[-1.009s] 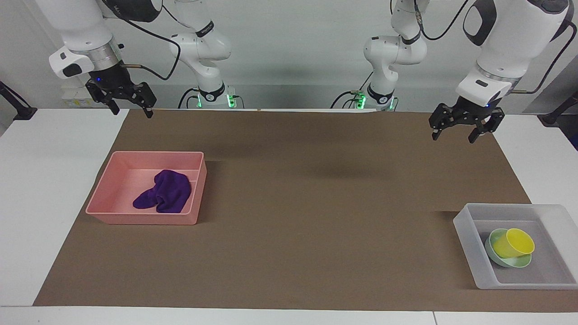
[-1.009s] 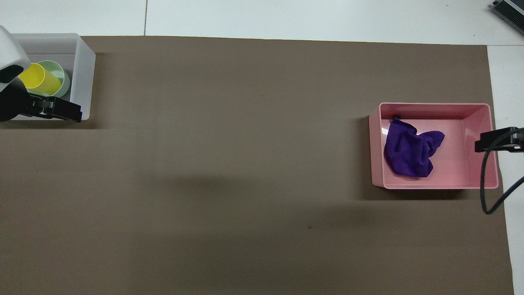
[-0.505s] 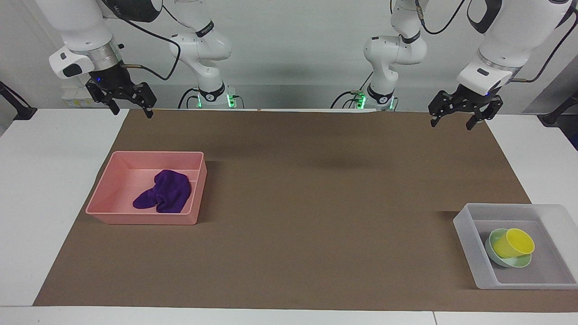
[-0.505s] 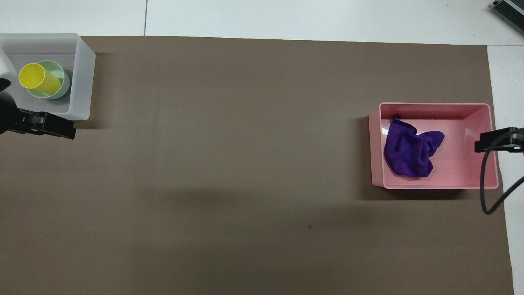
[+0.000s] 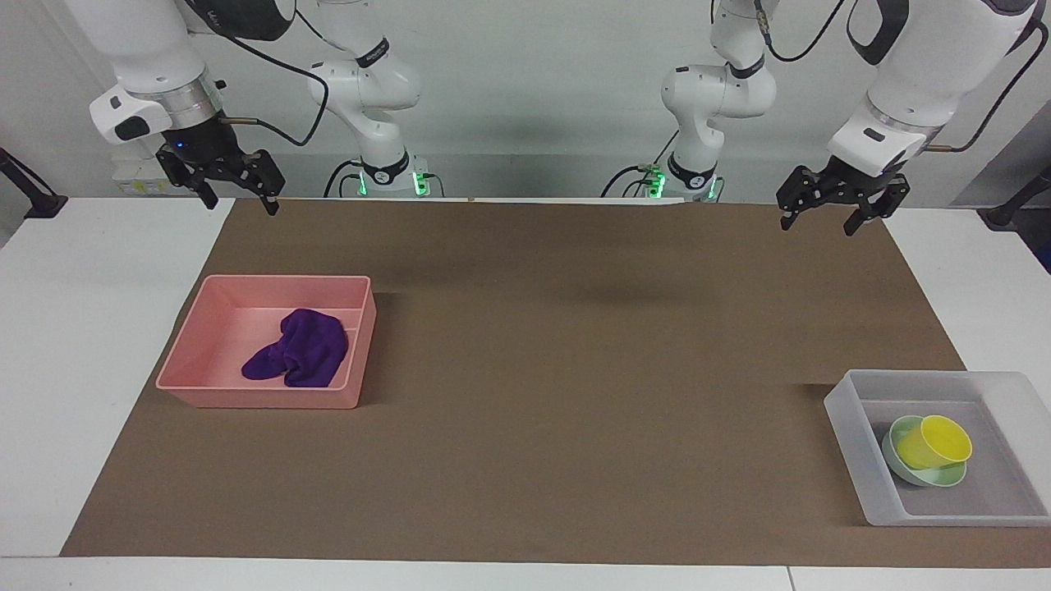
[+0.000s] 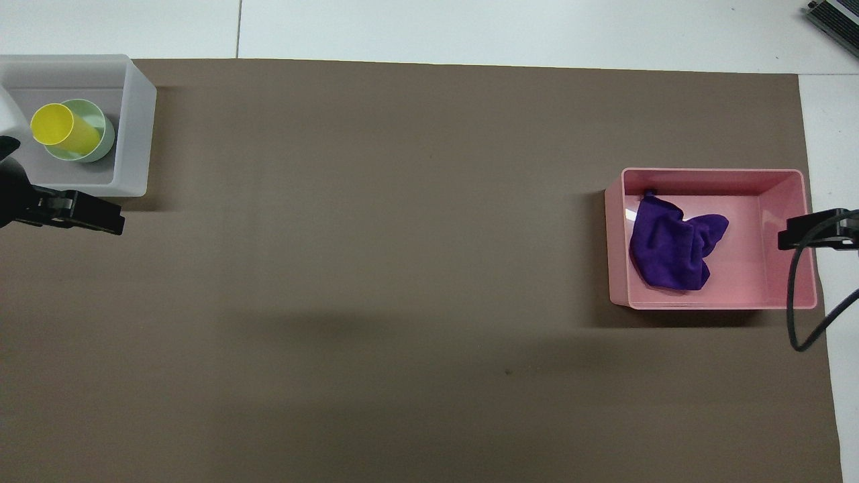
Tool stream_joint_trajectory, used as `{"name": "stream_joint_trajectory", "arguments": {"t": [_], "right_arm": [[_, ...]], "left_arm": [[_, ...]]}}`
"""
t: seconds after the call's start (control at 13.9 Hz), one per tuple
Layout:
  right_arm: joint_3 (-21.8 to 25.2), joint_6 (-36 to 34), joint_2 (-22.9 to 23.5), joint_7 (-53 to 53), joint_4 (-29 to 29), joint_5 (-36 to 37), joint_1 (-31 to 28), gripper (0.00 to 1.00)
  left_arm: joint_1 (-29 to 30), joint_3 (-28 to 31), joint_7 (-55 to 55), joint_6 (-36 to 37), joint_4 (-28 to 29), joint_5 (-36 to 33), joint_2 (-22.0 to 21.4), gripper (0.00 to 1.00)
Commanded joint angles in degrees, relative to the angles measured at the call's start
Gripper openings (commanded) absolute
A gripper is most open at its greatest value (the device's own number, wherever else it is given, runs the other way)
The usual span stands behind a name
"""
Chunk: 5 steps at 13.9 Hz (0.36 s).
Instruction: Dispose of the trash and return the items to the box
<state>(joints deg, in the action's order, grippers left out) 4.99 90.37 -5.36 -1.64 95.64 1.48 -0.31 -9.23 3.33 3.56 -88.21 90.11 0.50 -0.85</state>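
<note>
The left jaws (image 5: 823, 220) hang spread apart and empty, up in the air over the brown mat (image 5: 575, 369) at the corner nearest the left arm's base. Seen from overhead, much of the dark gripper and part of the white arm show at the view's edge (image 6: 80, 213), just off the box's corner nearer the robots. The right jaws (image 5: 238, 195) are likewise spread and hold nothing, raised over the edge of the mat where it meets the white counter (image 5: 90, 345) at the right arm's end; from overhead only one finger and a looping black cable show there, over the edge of the pink tray.

The box (image 5: 854, 443) sits at the left arm's end of the counter, at the mat's edge, well away from the robots. In it lies the green bowl (image 5: 903, 464), and the yellow cup (image 5: 934, 442) rests in the bowl, tipped on its side, with part of its open mouth showing in the facing view. From overhead the cup (image 6: 62, 129) and the bowl (image 6: 94, 134) lie in the middle part of the box (image 6: 137, 127).

The pink tray (image 5: 197, 361) stands on the mat toward the right arm's end, nearer the robots than the box and well apart from it. The purple cloth (image 5: 300, 349) lies crumpled on the tray's floor, its thin loop toward the corner farther from the robots (image 6: 671, 245).
</note>
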Motion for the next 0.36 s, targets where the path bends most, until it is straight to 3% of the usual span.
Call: {"name": "stream_joint_trajectory", "arguments": {"t": [0.0,0.29], "right_arm": [[-0.3,0.5,-1.4,1.3,1.6,0.1,-0.7,1.0],[-0.3,0.5,-1.4,1.4,1.6,0.1,-0.7,1.0]], "left_arm": [[0.4,0.2,0.9,-0.8,2.3,0.7,-1.8,1.0],[0.4,0.2,1.0,-0.7,2.4,0.7,-2.0,1.0]]}}
